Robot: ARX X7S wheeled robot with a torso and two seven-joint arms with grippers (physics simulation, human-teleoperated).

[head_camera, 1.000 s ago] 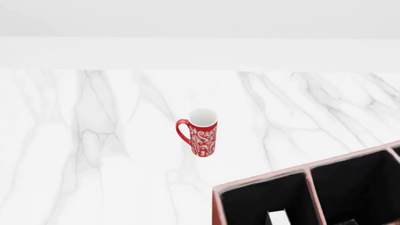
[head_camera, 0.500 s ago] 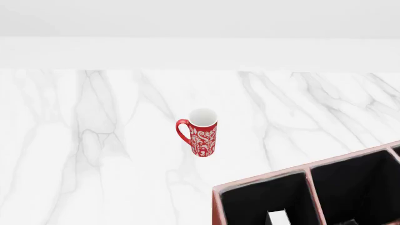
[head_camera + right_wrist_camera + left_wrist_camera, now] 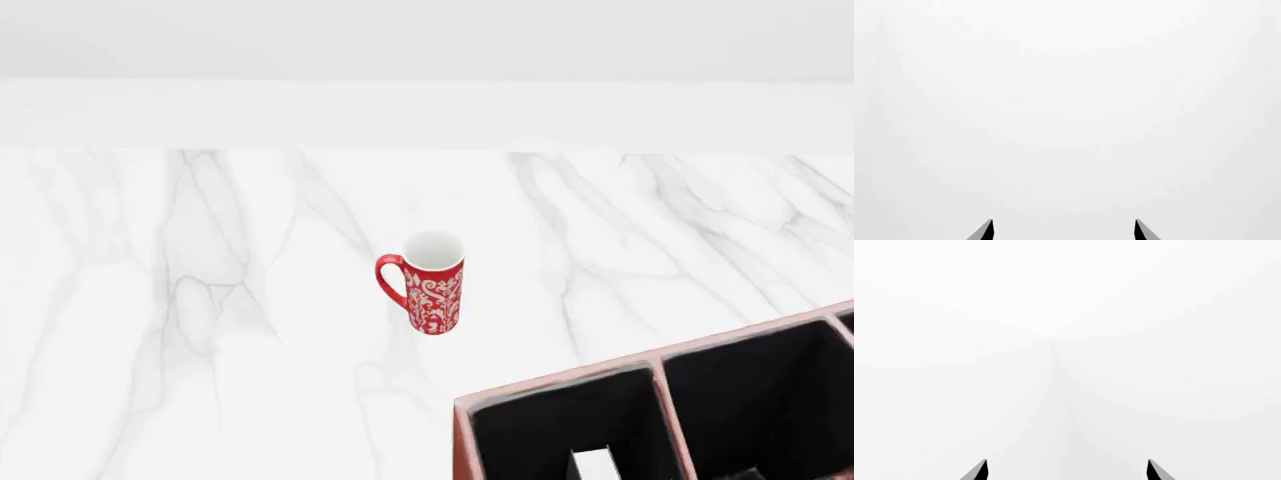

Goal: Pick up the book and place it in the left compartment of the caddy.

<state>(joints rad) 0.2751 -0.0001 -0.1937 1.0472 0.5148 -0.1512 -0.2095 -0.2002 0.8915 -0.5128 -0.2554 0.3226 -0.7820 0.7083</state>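
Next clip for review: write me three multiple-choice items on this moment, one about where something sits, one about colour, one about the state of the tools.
1. In the head view, where is the caddy relative to the mug?
A. Nearer the robot, to its right
B. Behind the mug
C. Touching the mug's handle

2. What colour is the mug's outside?
A. Plain blue
B. Red with a pale pattern
C. Black

3. How do the left tool and right tool stand?
A. Both shut on the mug
B. One holds a book
C. Both open, holding nothing

Answers: 1 A, the caddy fills the lower right corner, apart from the mug. 2 B, red patterned wall, white inside. 3 C, each wrist view shows two spread tips with only blank white between.
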